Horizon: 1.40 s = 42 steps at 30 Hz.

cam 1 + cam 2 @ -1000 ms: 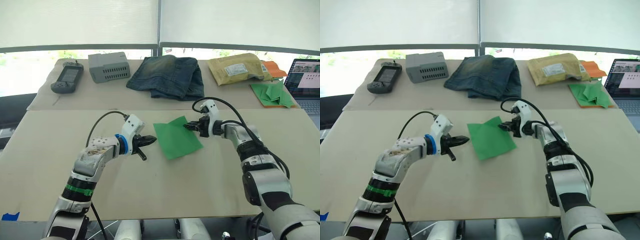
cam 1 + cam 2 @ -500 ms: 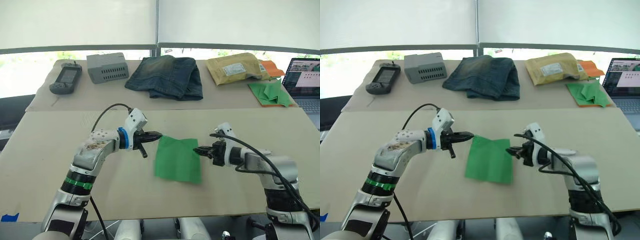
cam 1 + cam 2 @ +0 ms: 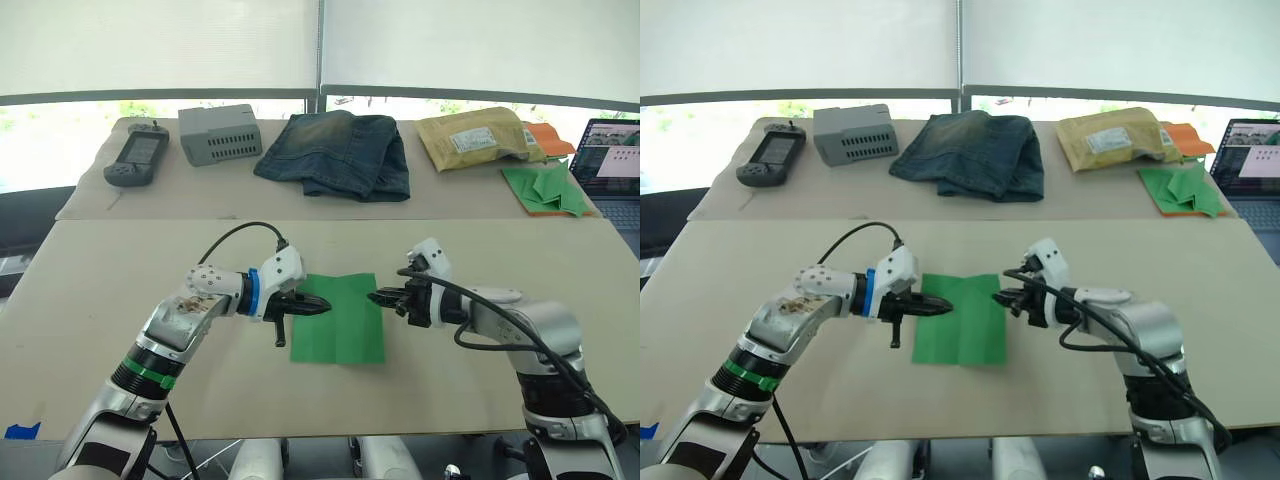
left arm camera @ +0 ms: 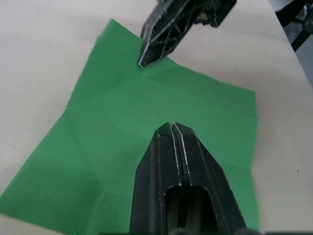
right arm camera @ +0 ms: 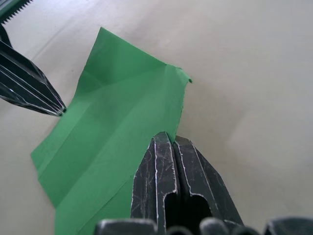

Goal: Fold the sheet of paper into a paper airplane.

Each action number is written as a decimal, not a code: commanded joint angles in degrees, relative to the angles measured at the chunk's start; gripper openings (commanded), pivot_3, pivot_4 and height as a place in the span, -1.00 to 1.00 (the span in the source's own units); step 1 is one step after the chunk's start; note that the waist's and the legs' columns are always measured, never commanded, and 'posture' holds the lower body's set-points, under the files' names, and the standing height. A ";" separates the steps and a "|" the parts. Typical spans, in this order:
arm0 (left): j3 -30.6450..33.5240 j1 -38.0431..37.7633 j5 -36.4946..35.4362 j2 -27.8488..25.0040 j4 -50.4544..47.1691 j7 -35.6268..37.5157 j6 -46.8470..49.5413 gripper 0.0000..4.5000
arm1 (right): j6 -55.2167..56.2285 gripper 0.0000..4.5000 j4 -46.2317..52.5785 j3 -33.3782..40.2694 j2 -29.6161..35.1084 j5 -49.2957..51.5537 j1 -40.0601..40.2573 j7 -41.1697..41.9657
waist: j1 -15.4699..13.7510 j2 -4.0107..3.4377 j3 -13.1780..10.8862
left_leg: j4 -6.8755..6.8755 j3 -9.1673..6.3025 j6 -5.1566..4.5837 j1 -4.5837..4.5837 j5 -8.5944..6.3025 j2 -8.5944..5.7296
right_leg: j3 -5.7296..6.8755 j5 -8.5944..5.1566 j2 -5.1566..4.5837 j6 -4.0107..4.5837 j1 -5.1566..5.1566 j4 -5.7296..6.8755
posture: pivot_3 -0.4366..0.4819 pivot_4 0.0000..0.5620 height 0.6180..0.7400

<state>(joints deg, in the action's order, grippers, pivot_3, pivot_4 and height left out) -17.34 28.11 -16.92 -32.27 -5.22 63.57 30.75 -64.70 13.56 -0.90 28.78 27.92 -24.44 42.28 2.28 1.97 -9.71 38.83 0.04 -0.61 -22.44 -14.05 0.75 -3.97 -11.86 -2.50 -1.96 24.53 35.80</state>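
- Left eye view shows the sheet of paper (image 3: 338, 318) lying flat on the surface (image 3: 90, 300), right between the two claws.
- The left claw (image 3: 318, 305) has its two fingers pressed together. Its tip sits over the paper's near side edge, a little way in. It holds nothing.
- The right claw (image 3: 382, 298) also has its fingers together. In the right wrist view its tip is at the paper's edge. It may be pinching that edge or only touching it; that is hard to tell.
- The two claws point at each other across the paper, so the paper lies straight ahead of each one.
- Crease lines (image 4: 122, 105) run across the sheet, roughly crossways to the line between the two claws. The paper looks slightly longer that same way.
- Both claws are about equally close. The right one is at the edge, so it seems best placed to lift a side, while the left one could press the paper down.
- The paper is not an airplane yet. Most of the folding seems left to do.
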 commanded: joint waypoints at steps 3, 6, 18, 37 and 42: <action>-1.66 -0.70 2.83 0.95 1.15 -0.89 -4.05 -1.00 | 5.86 -0.99 -6.04 -4.55 2.79 -0.98 -4.50 5.05 | 0.06 0.00 0.00 | 0.00 0.00 0.00 0.00 0.00 0.00 | 0.00 0.00 0.00 0.00 0.00 0.00 | -0.05 -0.47 0.81; -2.29 -1.33 3.93 1.24 1.63 -1.21 -5.04 -1.00 | 7.44 -0.99 -8.84 -6.06 3.31 -1.34 -6.11 6.73 | 0.08 0.00 0.00 | 0.00 0.00 -0.01 -0.01 0.00 0.01 | 0.01 0.00 0.01 0.00 0.01 0.00 | -0.05 -0.47 0.81; -3.38 -5.37 7.62 3.94 7.53 -5.08 -8.51 -1.00 | 11.63 -0.99 -8.26 -6.17 3.86 -2.52 -5.97 7.38 | -0.12 0.00 0.00 | 0.03 -0.02 -0.02 0.04 -0.01 0.03 | 0.01 0.01 -0.03 0.01 -0.05 0.04 | -0.05 -0.47 0.81; -3.62 -5.72 8.66 4.98 10.10 -5.70 -10.53 -1.00 | 19.25 -0.15 -0.01 -2.04 4.76 -3.22 2.57 3.27 | -0.91 -0.01 0.01 | 0.04 -0.01 -0.01 0.14 -0.01 0.01 | 0.01 0.00 -0.03 -0.01 -0.17 0.03 | -0.05 -0.47 0.81; -3.49 -5.67 8.60 4.96 9.89 -5.85 -10.56 -1.00 | 18.38 -0.15 -0.60 0.26 2.86 -2.62 2.39 -1.01 | -1.10 -0.01 0.01 | 0.05 0.00 -0.02 0.16 -0.01 0.01 | 0.00 0.00 -0.02 -0.01 -0.17 0.05 | -0.05 -0.47 0.81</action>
<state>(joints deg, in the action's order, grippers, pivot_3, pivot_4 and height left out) -19.85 23.63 -10.32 -27.01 3.11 58.18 19.59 -46.43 11.49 -3.35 31.92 24.15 -20.91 42.62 1.18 1.96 -9.70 38.88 0.04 -0.62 -22.28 -14.05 0.77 -3.97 -11.86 -2.51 -1.98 24.35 35.85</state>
